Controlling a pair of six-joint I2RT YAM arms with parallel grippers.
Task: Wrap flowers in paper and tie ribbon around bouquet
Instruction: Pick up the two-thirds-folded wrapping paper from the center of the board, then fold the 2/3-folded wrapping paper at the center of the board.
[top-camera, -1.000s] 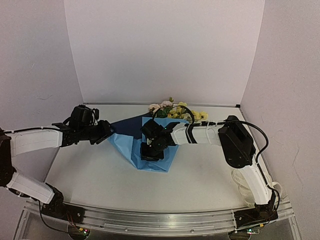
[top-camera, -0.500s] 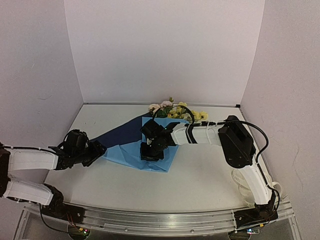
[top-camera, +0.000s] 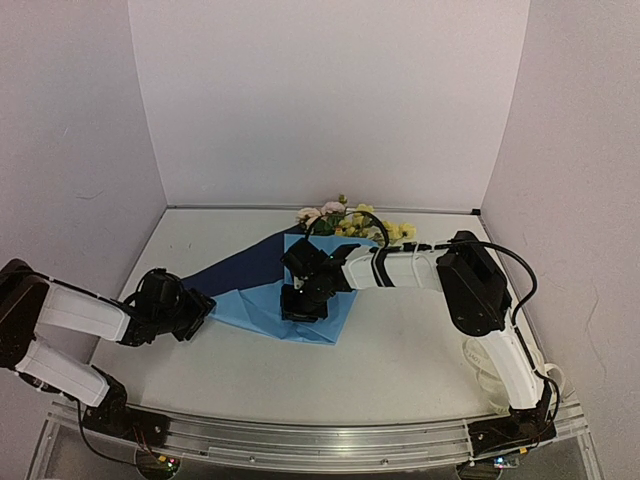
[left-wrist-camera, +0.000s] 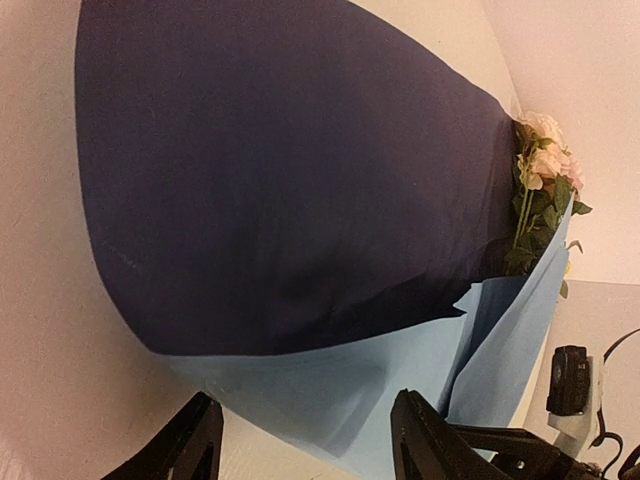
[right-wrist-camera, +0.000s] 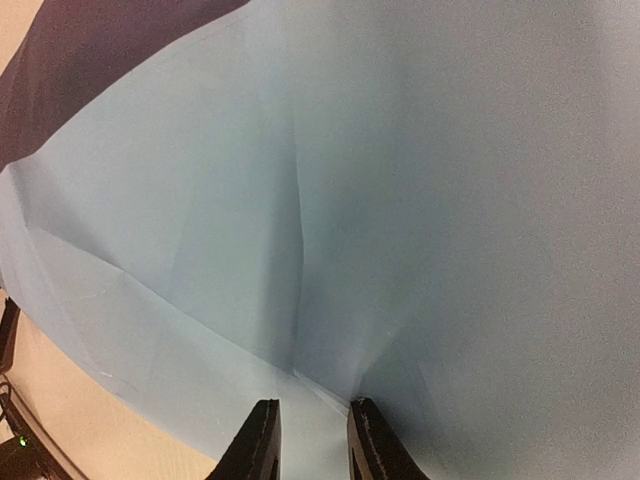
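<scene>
Lab robot booth: white walls (top-camera: 330, 100), aluminium rail (top-camera: 320, 442)

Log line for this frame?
left gripper: open, at paper edge | right gripper: jaws narrow, on paper, grip unclear | flowers: far end of paper

The paper (top-camera: 250, 305) is thin and dull, not shiny, with soft creases. Its back is dark blue and smooth. The worktop (top-camera: 400, 350) is pale and dull. The left pincer (left-wrist-camera: 303, 420) has black fingers (left-wrist-camera: 425, 445) that look like dull plastic. The rail (top-camera: 300, 440) looks like shiny metal.
</scene>
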